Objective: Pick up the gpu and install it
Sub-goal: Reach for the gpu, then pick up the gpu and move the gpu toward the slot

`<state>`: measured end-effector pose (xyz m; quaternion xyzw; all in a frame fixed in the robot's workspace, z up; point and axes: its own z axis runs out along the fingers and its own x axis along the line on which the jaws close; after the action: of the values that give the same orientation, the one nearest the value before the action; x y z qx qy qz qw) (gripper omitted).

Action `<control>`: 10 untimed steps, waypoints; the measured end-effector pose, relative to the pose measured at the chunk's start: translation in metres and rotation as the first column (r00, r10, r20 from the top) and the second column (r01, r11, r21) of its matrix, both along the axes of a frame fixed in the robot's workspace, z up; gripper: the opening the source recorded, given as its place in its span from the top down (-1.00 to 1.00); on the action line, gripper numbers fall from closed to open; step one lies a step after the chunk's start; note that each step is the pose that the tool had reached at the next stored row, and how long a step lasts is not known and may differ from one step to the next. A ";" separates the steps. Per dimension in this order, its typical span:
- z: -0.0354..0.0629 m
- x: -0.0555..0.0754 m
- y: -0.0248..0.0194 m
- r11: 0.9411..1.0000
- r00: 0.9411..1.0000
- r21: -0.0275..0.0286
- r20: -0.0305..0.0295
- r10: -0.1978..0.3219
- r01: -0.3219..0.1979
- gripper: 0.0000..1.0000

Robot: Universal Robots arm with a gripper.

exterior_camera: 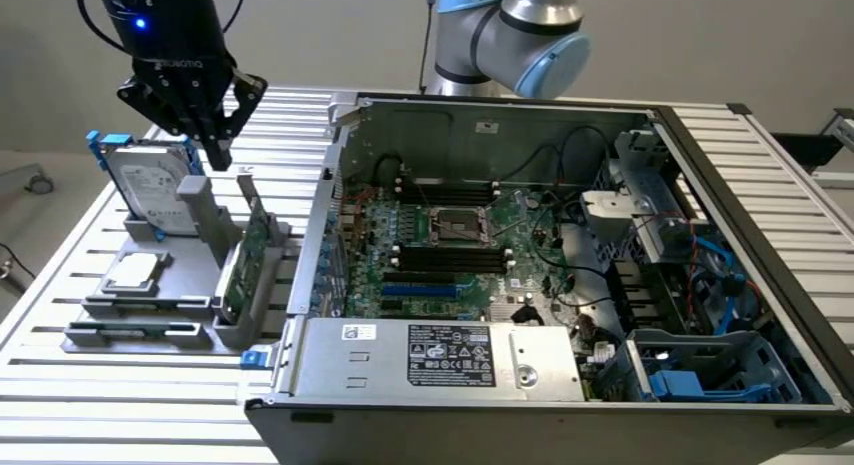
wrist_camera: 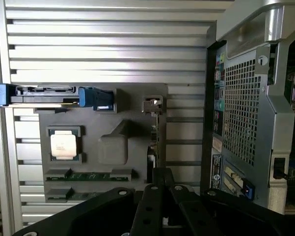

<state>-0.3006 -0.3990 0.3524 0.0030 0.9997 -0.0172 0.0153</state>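
The gpu (exterior_camera: 244, 255) stands on edge in a slot of the grey holder (exterior_camera: 160, 307), its green circuit board facing the exterior view's right. In the wrist view the gpu (wrist_camera: 157, 125) shows as a thin edge-on strip with its metal bracket at one end. My gripper (exterior_camera: 215, 153) hangs above the holder, between the hard drive and the gpu, apart from both. Its fingers come together at the tips with nothing between them. In the wrist view my gripper (wrist_camera: 160, 173) sits just off the gpu's near end.
A silver hard drive with blue rails (exterior_camera: 150, 190) (wrist_camera: 49, 93) stands in the holder, with a square silver chip (exterior_camera: 136, 270) (wrist_camera: 64, 145) and memory sticks (wrist_camera: 88, 175) beside it. The open computer case (exterior_camera: 747, 235) (wrist_camera: 245, 98) lies to the exterior view's right, motherboard (exterior_camera: 454, 235) exposed.
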 end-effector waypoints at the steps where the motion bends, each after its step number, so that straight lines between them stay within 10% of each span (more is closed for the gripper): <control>1: 0.0000 0.000 0.0000 1.000 1.000 0.000 0.001 0.000 0.000 0.79; 10: 0.0000 0.000 0.0000 1.000 1.000 0.000 0.001 0.000 0.000 0.79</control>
<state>-0.3010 -0.3990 0.3524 0.0030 0.9997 -0.0171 0.0158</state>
